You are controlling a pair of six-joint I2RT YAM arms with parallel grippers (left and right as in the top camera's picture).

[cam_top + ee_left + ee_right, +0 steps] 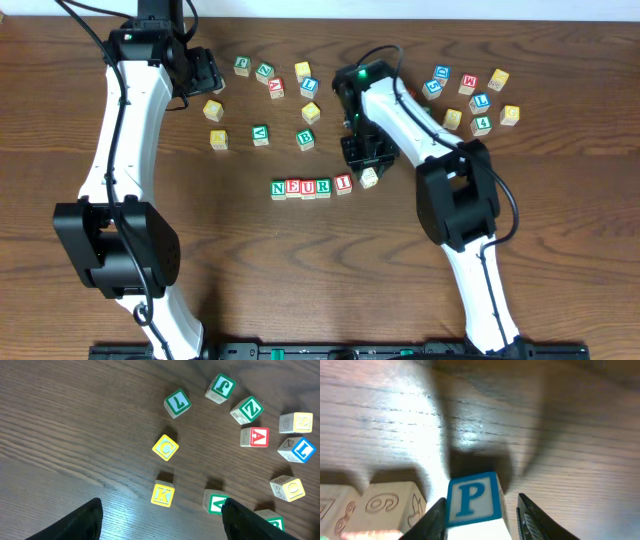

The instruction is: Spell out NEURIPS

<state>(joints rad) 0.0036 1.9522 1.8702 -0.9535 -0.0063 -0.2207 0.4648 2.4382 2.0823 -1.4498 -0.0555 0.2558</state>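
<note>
A row of cubes reading N (279,188), E (294,188), U (308,187), R (323,186), I (343,183) lies mid-table. Just right of the I sits the blue P cube (369,177), slightly turned. My right gripper (364,160) reaches down over it. In the right wrist view the P cube (470,500) stands between the fingers of that gripper (480,517): the left finger is against it, and a gap shows at the right finger. The row's end cube (385,505) is beside it. My left gripper (161,512) is open and empty over the back left.
Loose letter cubes lie scattered at the back left (260,100) and back right (470,95). Under the left wrist are a yellow K (162,495), a yellow C (165,447), a red A (258,437) and a green-framed cube (216,503) near the right finger.
</note>
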